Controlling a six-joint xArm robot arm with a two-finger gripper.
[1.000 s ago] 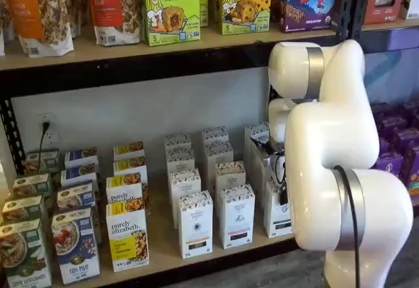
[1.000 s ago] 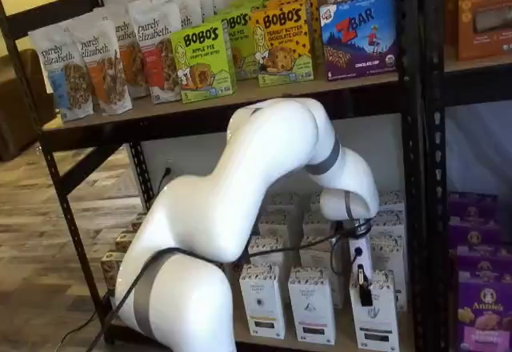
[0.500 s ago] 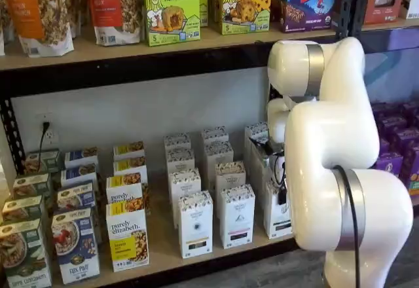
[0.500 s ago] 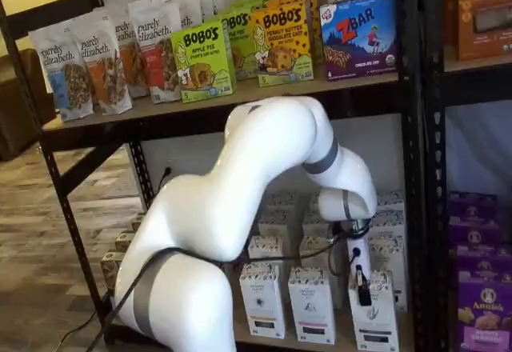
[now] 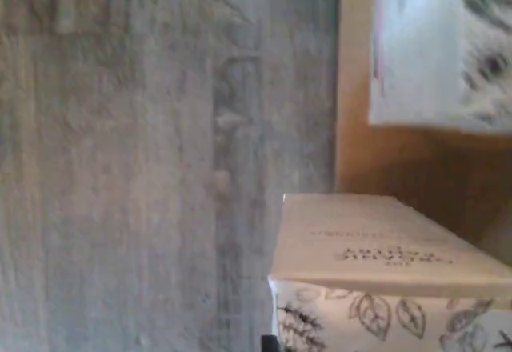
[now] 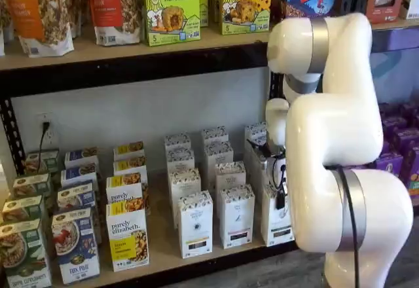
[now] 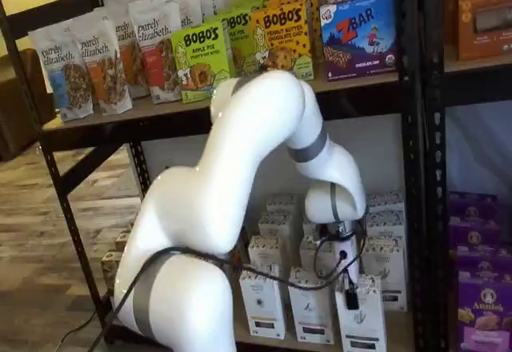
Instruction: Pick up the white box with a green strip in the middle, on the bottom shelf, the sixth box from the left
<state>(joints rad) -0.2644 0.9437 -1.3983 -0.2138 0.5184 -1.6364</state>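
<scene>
One white box, front of its row at the right end of the bottom shelf, appears clamped at its top by the gripper, apparently tilted forward, presumably to clear neighbouring cartons

The bottom shelf is a light wooden board with a black rail along its near edge. Rows of boxes stand upright on it, running from near to far: green cereal boxes at the far left, blue ones beside them, then white-and-yellow boxes, then several rows of white boxes toward the right. The white box stands at the near edge, rightmost.
</scene>
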